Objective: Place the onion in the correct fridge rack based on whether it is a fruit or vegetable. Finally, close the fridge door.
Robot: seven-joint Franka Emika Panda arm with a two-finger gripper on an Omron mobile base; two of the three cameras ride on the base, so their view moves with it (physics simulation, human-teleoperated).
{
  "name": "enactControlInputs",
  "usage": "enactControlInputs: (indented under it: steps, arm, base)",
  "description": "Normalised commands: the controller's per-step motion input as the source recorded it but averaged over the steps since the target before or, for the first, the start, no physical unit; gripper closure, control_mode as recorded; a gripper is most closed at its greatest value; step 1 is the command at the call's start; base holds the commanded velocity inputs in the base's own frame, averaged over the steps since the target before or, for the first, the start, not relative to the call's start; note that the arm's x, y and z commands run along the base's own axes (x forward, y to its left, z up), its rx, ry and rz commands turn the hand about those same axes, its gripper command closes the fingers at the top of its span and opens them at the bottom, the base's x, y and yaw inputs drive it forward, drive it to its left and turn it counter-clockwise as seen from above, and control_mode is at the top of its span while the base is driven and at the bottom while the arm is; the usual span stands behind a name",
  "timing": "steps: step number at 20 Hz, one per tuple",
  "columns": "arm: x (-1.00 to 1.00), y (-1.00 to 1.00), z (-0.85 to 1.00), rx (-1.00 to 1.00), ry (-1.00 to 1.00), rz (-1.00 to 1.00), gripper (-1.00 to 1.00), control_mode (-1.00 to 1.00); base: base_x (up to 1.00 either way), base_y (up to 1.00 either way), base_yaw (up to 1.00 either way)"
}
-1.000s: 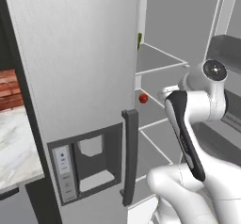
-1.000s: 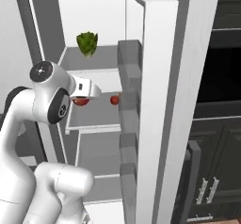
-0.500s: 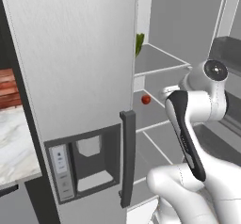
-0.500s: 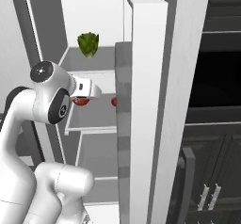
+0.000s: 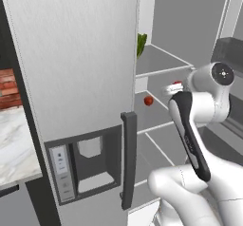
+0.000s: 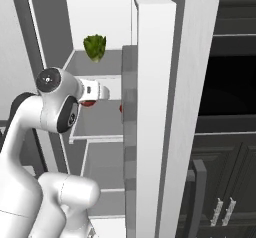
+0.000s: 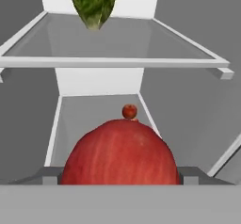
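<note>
While fridge door (image 6: 165, 107) gapes, onion (image 7: 121, 153) seemingly gripped.

No text, label or number can be read anywhere.

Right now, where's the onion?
The onion is at the gripper, filling the lower middle of the hand view, inside the open fridge below the fridge rack that carries the leafy green.
</note>
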Motion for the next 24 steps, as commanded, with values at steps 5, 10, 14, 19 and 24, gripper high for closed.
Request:
enactControlInputs:
  steps: [5, 10, 14, 19, 24]
  arm:
    - [0.19, 0.00, 0.47, 0.00, -0.19, 0.09, 1.00, -1.00]
    - [0.35, 0.00, 0.52, 0.00, 0.00, 0.03, 1.00, -1.00]
    - [0.53, -0.02, 0.06, 0.00, 0.00, 0.00, 1.00, -1.00]
    - [0.57, -0.04, 0.00, 0.00, 0.00, 0.00, 1.00, -1.00]
    - [0.63, -0.13, 0.00, 0.00, 0.00, 0.00, 1.00, -1.00]
  base:
    - [0.00, 0.00, 0.00]
    - [0.00, 0.00, 0.00]
    - [0.00, 0.00, 0.00]
    - [0.00, 0.00, 0.00]
    - [0.00, 0.00, 0.00]
